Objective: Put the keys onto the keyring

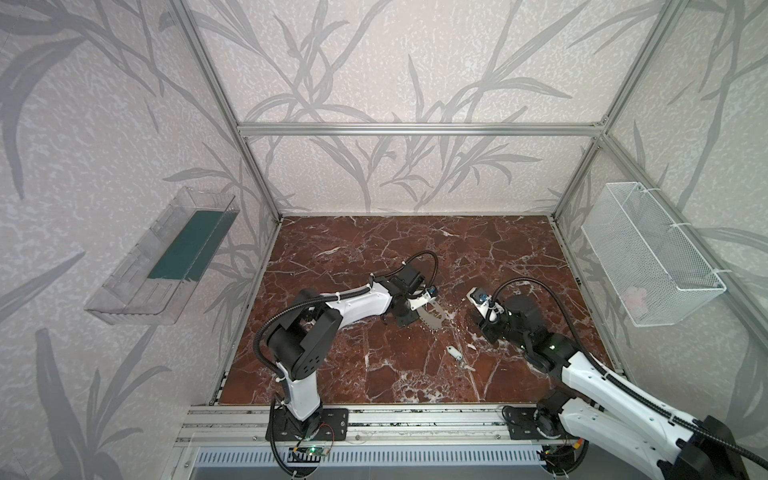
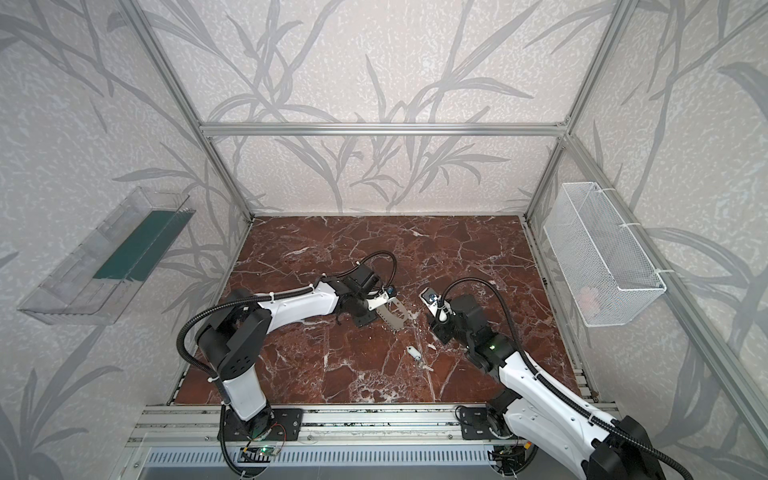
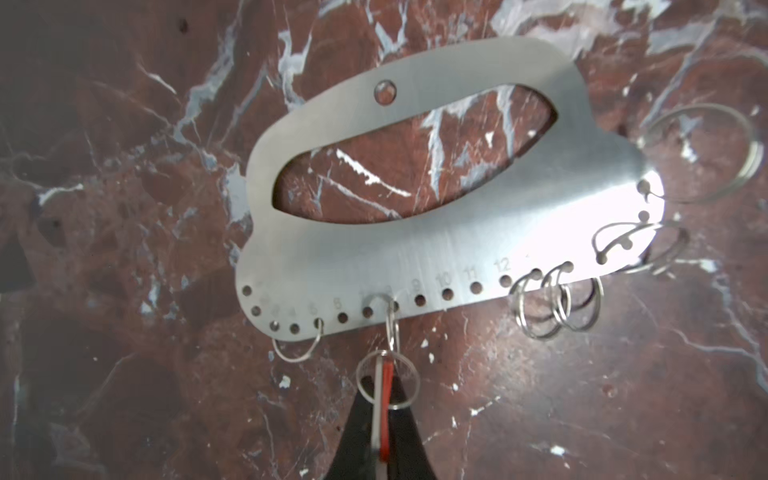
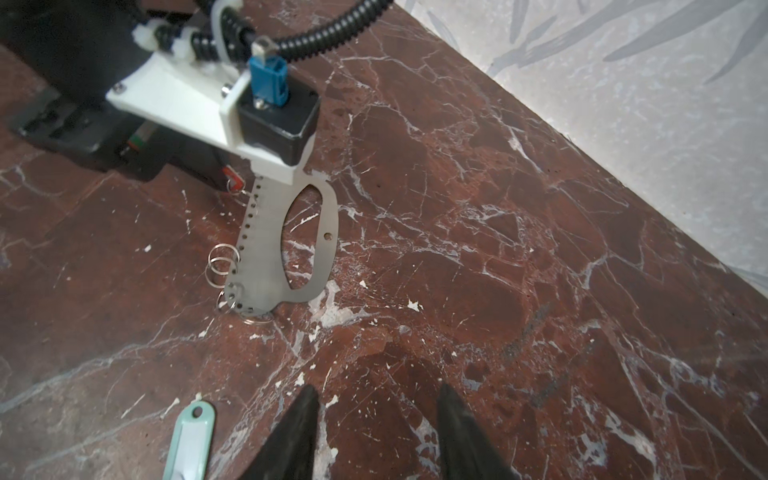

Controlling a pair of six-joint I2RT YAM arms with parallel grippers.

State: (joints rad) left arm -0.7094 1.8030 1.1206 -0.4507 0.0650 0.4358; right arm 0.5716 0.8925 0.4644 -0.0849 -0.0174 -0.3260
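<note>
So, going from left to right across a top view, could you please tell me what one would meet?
clear wall tray → left arm → keyring → pale-tagged key → right arm → wire basket

Table [image 1: 374, 245]: red-brown marble, white veins | left wall: clear tray [image 1: 124, 303] with green liner [image 1: 187, 245] | right wall: white mesh basket [image 1: 615, 232], pinkish item [image 1: 636, 297] inside | frame [image 1: 415, 129]: aluminium | walls [image 1: 374, 62]: grey leaf pattern
</note>
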